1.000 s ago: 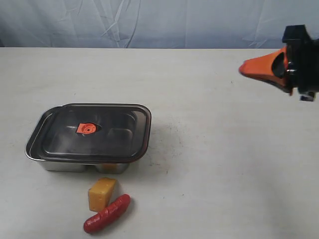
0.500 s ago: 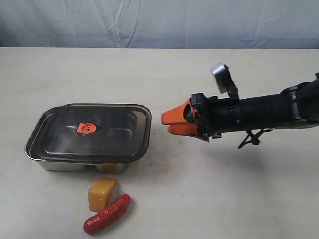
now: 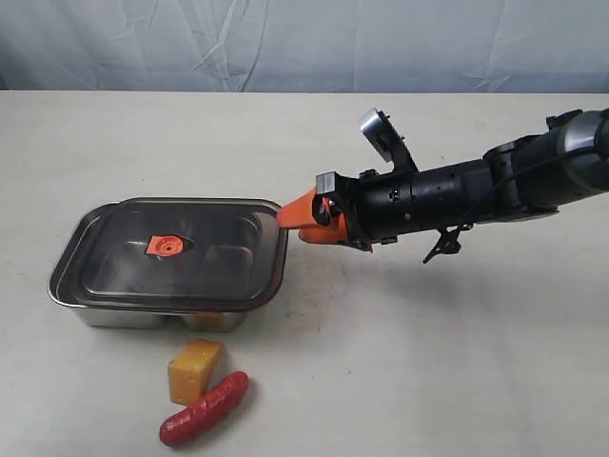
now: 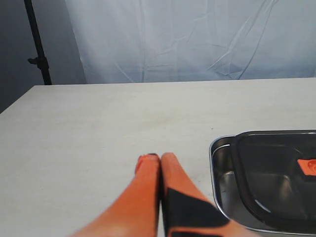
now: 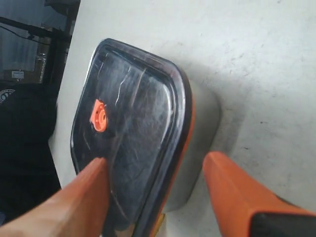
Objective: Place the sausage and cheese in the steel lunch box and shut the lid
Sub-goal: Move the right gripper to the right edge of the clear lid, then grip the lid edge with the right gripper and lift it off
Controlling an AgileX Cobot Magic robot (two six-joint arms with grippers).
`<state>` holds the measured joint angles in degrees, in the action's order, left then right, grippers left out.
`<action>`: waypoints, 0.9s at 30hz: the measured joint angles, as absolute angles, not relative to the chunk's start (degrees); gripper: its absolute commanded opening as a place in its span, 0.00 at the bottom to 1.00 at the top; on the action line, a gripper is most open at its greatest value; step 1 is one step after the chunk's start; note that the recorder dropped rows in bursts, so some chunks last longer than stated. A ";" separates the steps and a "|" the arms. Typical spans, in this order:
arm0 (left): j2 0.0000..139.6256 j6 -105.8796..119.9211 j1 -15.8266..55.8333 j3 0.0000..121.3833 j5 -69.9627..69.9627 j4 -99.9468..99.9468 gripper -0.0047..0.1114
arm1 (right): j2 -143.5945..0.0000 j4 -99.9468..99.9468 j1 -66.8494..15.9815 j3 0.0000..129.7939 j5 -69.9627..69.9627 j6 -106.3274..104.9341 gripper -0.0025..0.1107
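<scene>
Straddling the lid (image 3: 190, 262) edge, my right gripper (image 3: 288, 216) gapes wide; left gripper (image 4: 154, 159) pinched together; lid covers box (image 3: 124, 317), cheese (image 3: 195, 369) and sausage (image 3: 205, 409) outside.

Lid (image 3: 181, 249) covers steel lunch box (image 3: 133, 317), blocking both compartments from above; right gripper (image 3: 285, 217), jaws spread, crowds its right edge; cheese (image 3: 195, 369) and sausage (image 3: 204, 408) touch just in front; table (image 3: 438, 362) behind and right is passable.
</scene>
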<state>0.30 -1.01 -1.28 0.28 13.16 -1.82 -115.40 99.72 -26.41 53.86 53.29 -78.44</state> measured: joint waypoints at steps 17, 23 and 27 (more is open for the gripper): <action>0.30 -1.01 -1.28 0.28 13.16 -1.82 0.04 | -115.71 99.82 -30.34 53.86 48.69 -78.32 0.52; 0.30 -1.01 -1.28 0.28 13.16 -1.82 0.04 | -115.71 99.82 -30.34 53.86 48.69 -78.32 0.52; 0.30 -1.01 -1.28 0.28 13.16 -1.82 0.04 | -115.71 99.82 -30.49 53.86 48.69 -78.32 0.52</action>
